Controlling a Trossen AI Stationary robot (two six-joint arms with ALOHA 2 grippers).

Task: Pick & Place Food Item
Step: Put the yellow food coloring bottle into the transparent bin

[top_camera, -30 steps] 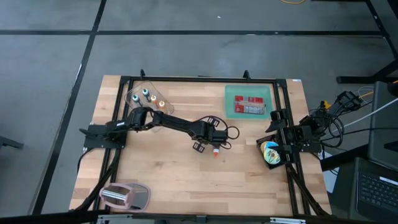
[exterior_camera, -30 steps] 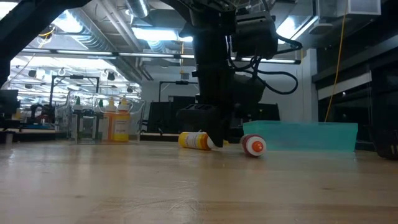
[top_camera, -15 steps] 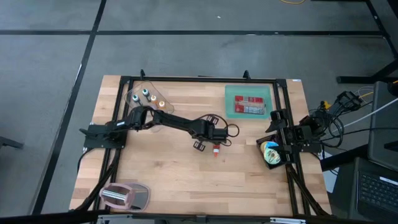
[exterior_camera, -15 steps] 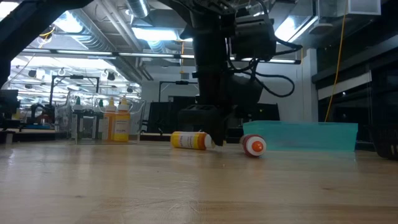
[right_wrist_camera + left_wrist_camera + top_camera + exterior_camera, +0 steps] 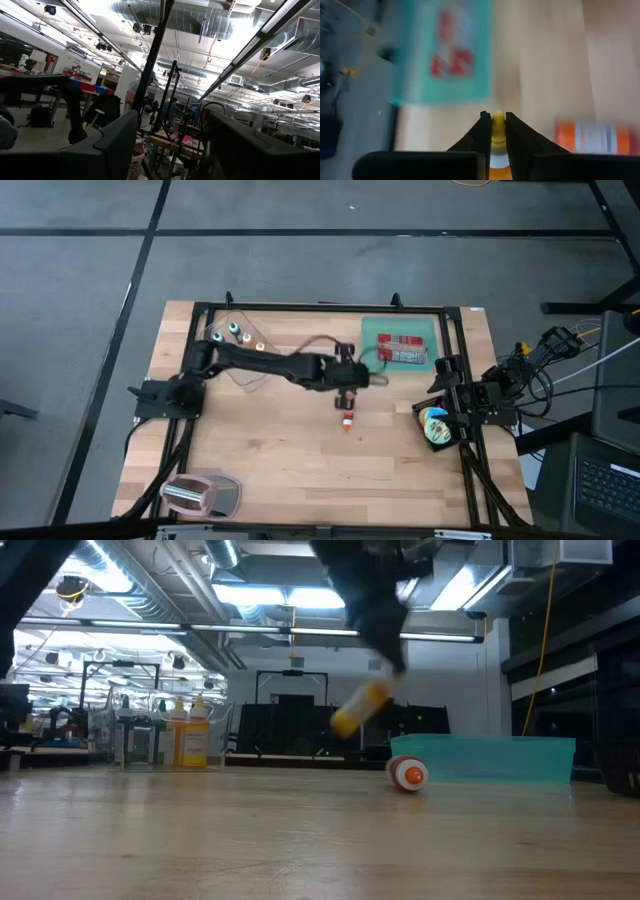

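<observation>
My left gripper (image 5: 345, 388) hangs above the middle of the table, shut on a yellow bottle (image 5: 360, 708) that is lifted into the air. A second bottle, orange with a white band (image 5: 347, 420) (image 5: 408, 774), lies on its side on the wood below it. A teal tray (image 5: 400, 343) (image 5: 490, 758) holding red packets (image 5: 402, 350) stands at the far right. My right gripper (image 5: 175, 150) waits open at the table's right edge, pointing up into the room. My left gripper pinches the yellow bottle at its yellow cap end (image 5: 498, 119) between its two fingers (image 5: 481, 131). The fingers come slanting down from above. The bottle is lifted clear of the table and hangs tilted, its bottom end (image 5: 340, 724) lower than the cap.
A clear container with several bottles (image 5: 235, 335) (image 5: 190, 740) stands at the far left corner. A pink and grey object (image 5: 200, 495) lies at the near left. A round yellow and blue object (image 5: 435, 425) sits by the right arm. Bare wood lies along the near side.
My left gripper has taken hold of the yellow bottle, which lay on its side on the table. It has risen with the bottle, moving a little toward the teal tray. The bottle is now clear of the table and tilted. The orange bottle has stayed put.
</observation>
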